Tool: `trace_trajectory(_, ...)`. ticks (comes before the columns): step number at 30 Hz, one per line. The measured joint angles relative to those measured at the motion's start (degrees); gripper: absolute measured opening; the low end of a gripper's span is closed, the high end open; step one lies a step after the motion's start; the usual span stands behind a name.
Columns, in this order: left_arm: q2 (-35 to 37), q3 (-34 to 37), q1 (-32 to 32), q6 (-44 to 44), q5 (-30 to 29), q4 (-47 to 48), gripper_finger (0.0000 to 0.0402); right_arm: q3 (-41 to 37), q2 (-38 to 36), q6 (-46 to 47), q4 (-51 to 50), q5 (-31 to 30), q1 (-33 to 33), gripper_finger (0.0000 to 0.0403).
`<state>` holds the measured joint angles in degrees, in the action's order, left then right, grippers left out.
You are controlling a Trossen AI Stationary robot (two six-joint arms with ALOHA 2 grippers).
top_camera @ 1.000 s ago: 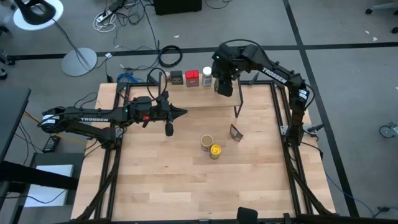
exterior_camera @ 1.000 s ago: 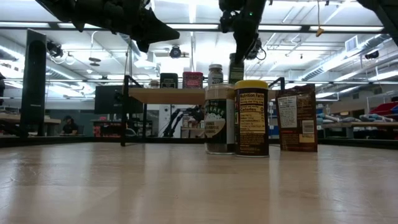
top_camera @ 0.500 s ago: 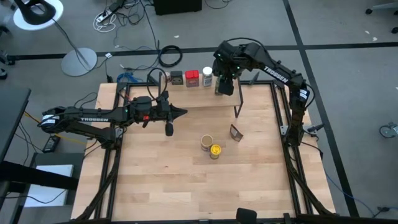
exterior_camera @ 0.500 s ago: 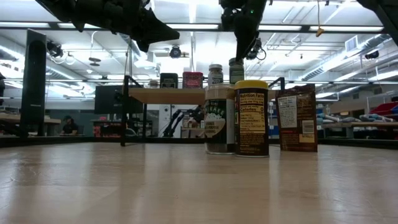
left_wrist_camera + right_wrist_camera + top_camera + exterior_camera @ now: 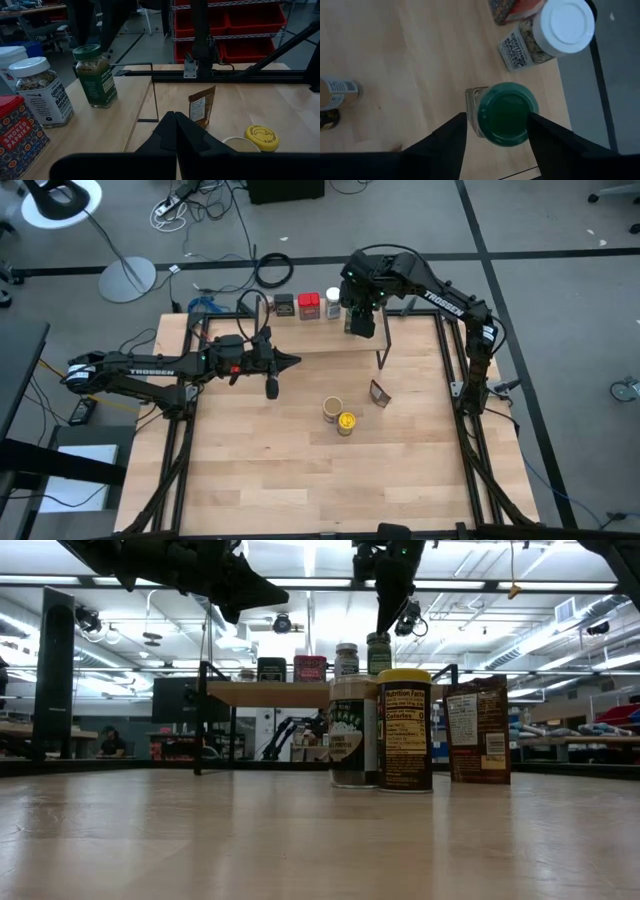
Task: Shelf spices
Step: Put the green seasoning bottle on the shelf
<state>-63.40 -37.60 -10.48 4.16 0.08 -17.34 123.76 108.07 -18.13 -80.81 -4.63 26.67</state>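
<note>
The shelf [image 5: 230,340] stands at the table's far side. On its board stand, left to right, a dark tin [image 5: 285,305], a red tin [image 5: 308,305], a white-lidded jar [image 5: 333,302] and a green jar [image 5: 378,652]. My right gripper [image 5: 388,618] is open just above the green jar. In the right wrist view its fingers stand on either side of the green lid [image 5: 507,114]. My left gripper [image 5: 292,361] is shut and empty, level in front of the shelf's left part. A tan-capped jar [image 5: 332,409], a yellow-lidded jar [image 5: 346,422] and a brown packet [image 5: 379,393] stand on the table.
The shelf's black legs [image 5: 383,345] stand near the packet. The left wrist view shows the green jar [image 5: 95,75], the white-lidded jar [image 5: 42,92] and the red tin [image 5: 15,132] in a row, with bare board to the green jar's right.
My right gripper has set the green jar down on the shelf board beside the white-lidded jar, let go of it and gone straight up a little. The jar now stands upright on its own.
</note>
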Motion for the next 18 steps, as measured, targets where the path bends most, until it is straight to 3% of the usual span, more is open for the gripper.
trace_trajectory(14, 0.0, 0.0, 0.0, 0.1, 0.0, 0.2, 0.0001, 0.0, -1.8, 0.9, 0.6, -6.6, -6.2, 0.0202)
trace_trajectory(18, 0.0, 0.0, 0.0, 0.1, 0.0, 0.2, 0.0001, 0.0, -1.8, 1.9, 0.2, -6.7, -8.7, 0.0175)
